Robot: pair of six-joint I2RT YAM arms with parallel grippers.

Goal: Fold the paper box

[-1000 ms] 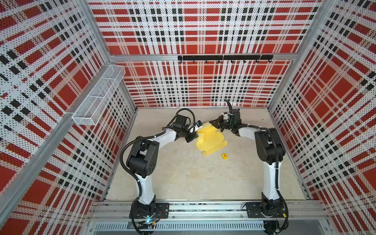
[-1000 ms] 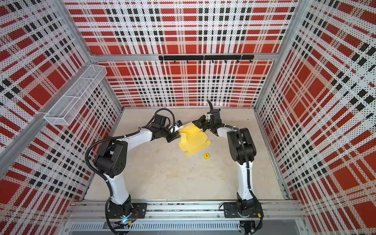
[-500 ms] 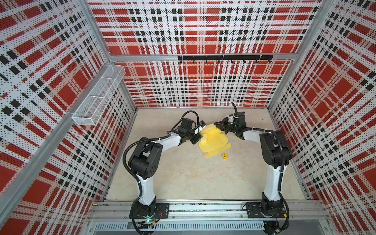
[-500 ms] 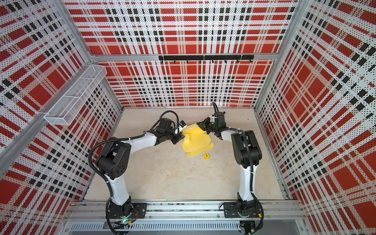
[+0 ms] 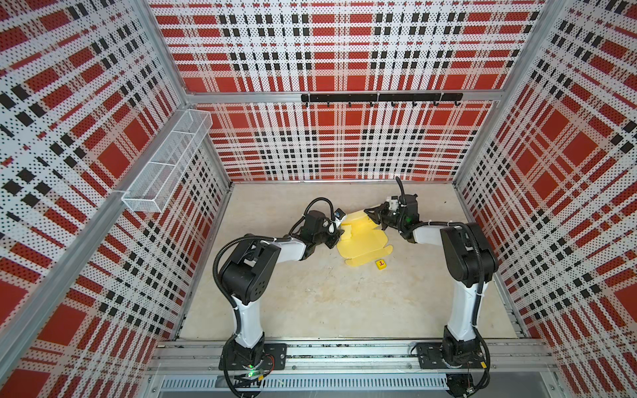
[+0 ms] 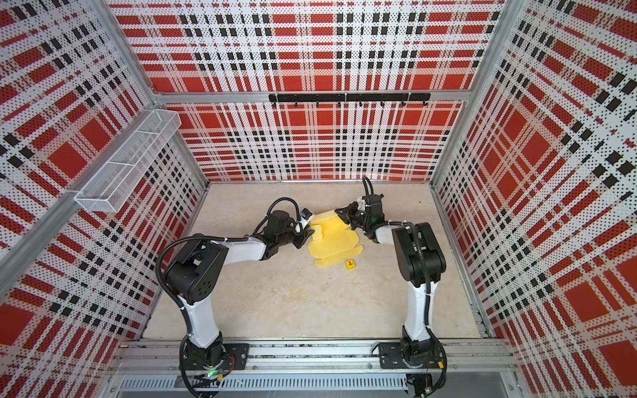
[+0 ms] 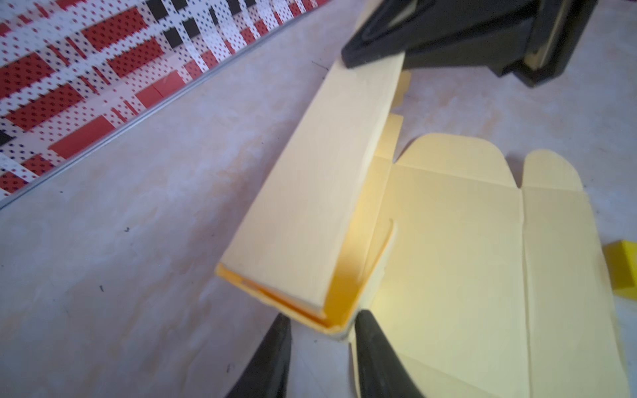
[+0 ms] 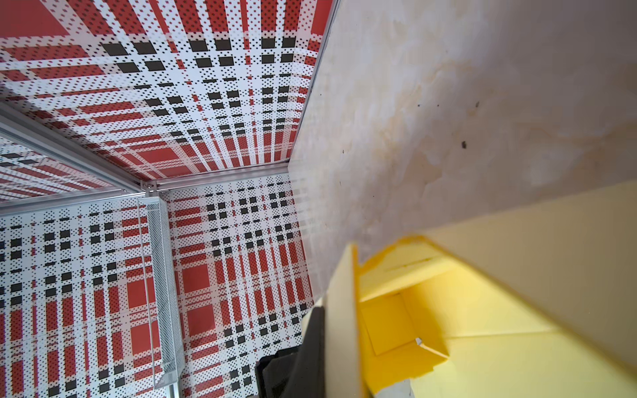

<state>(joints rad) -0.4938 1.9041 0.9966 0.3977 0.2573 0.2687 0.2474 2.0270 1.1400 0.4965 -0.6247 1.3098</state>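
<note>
Left hand (image 7: 323, 322): fingers partly spread, straddling the near end corner of the folded wall (image 7: 310, 193). No clamping is visible. Right hand (image 5: 370, 212): fingers pressed together, pinching the opposite end of the same wall, which the right wrist view shows edge-on.

Change over the last second: the left hand has advanced to the wall's end, the right arm's elbow has swung outward, and the paper box (image 5: 365, 243) has slid slightly toward the front. The cube (image 5: 381, 264) has not moved. Judgement: the first long wall is formed and attended at both ends. The remaining walls are not yet raised, so the task is at an early stage.

Paper box condition: pale yellow, thin, die-cut card. It lies on the tabletop (image 5: 310, 296) between the two hands, toward the back, with the cube just beside its front edge. One long side is doubled over into a narrow hollow strip. The main panel (image 7: 458, 262) lies flat, showing crease lines, a slot and rounded tabs (image 7: 448, 153).
</note>
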